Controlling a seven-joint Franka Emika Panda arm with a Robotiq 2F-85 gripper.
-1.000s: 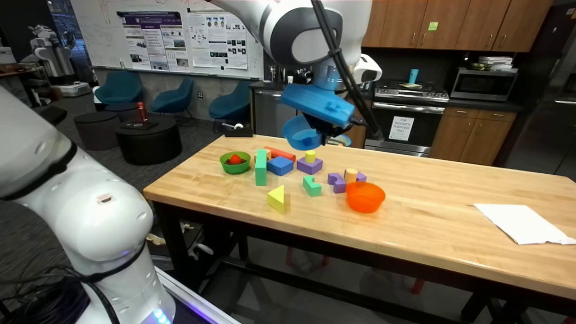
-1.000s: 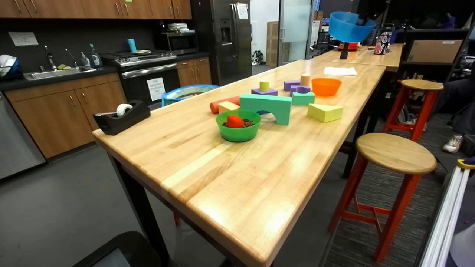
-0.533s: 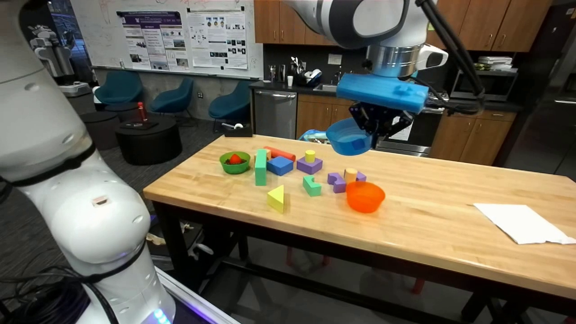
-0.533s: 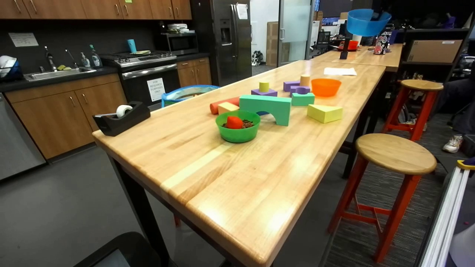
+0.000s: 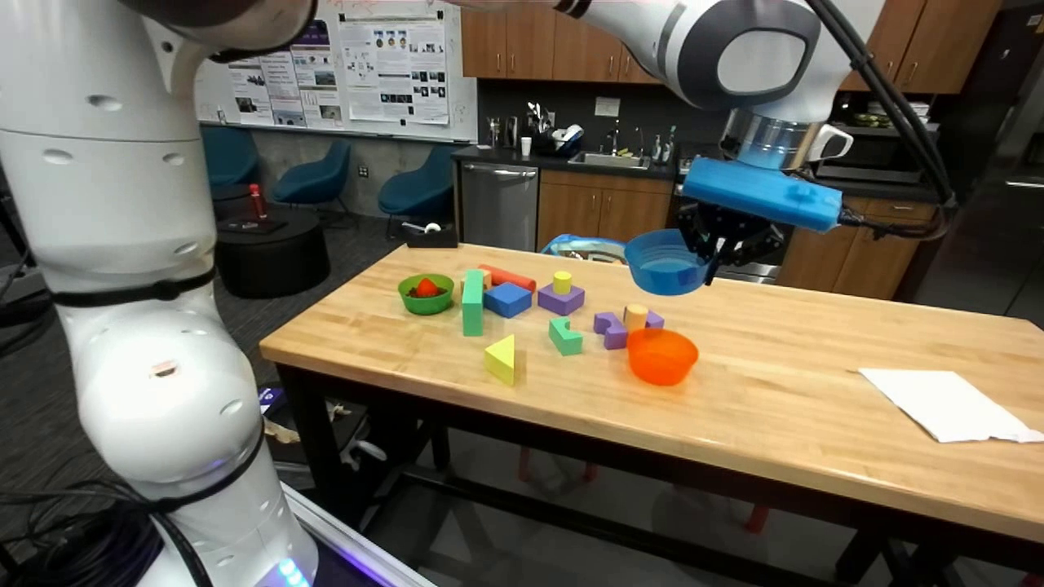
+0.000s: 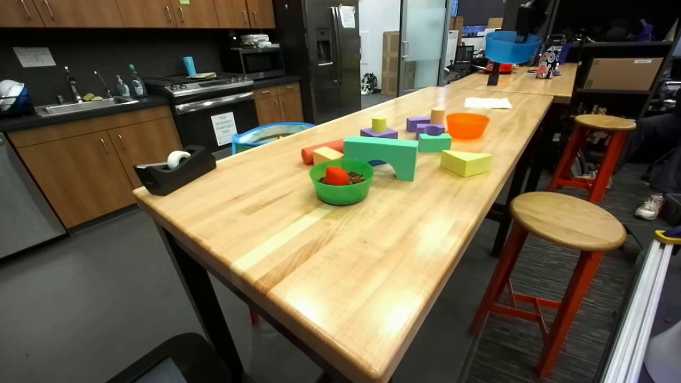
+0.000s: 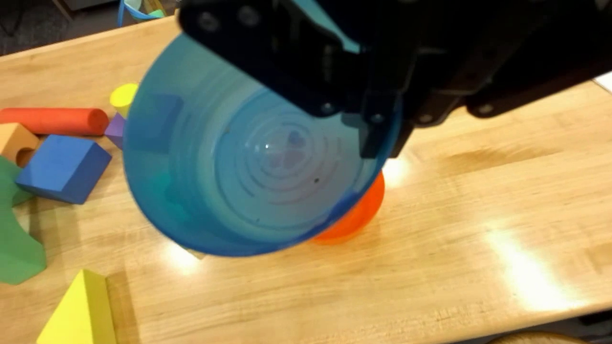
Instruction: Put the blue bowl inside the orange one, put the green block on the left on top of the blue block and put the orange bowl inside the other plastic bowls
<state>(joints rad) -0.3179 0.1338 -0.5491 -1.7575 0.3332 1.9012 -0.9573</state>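
My gripper (image 7: 385,150) is shut on the rim of the blue bowl (image 7: 267,200), one finger inside and one outside. The blue bowl (image 5: 665,265) hangs tilted in the air, above and beyond the orange bowl (image 5: 662,357), which rests upright on the table. In the wrist view, the blue bowl covers most of the orange bowl (image 7: 351,220). A tall green arch block (image 5: 473,306), the left one of the green blocks, stands beside the blue block (image 5: 507,300). Of the other plastic bowls, a green one (image 6: 341,189) holds a red piece and brown bits.
Purple blocks (image 5: 610,330), a smaller green block (image 5: 565,337), a yellow wedge (image 5: 502,359) and a red cylinder (image 5: 510,279) lie around. White paper (image 5: 950,401) lies at the right. A tape dispenser (image 6: 175,167) sits at a table corner.
The arm has swung to the right with the blue bowl in an exterior view, then come down a little towards the orange bowl. Bowls and blocks on the table stay put.
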